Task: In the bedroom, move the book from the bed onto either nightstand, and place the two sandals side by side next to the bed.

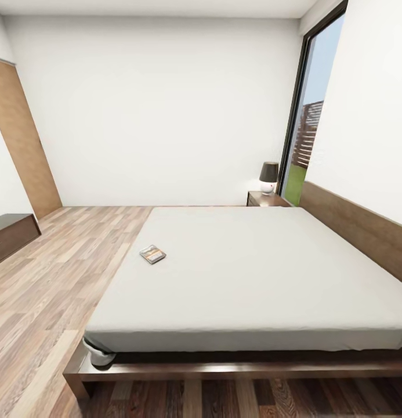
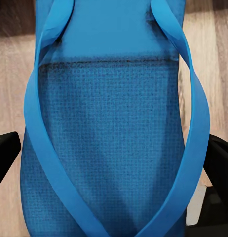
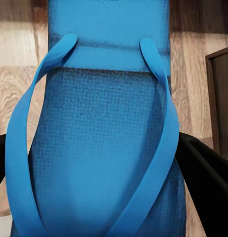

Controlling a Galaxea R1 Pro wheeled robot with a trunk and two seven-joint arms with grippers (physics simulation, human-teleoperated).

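Bright blue fills both wrist cameras: two sandals, one per gripper; the left gripper has its black fingers pressed against either edge of one sandal, clamped on the sole, straps arching up toward the camera; the right gripper grips the second sandal the same way, a dark finger tight against its edge; beneath each held sandal runs the wood-plank floor, pale under the left, with a dark cabinet edge just beyond the right gripper's sandal. One book, lying flat near the edge of the grey mattress, well apart from both grippers; one bed on its dark-brown frame, headboard along the right-hand wall; one nightstand in sight at the far corner, carrying one dark-shaded lamp; one tall black-framed window behind it, fence and grass outside; a low dark drawer unit and a wooden door sit on the left; white walls all round.
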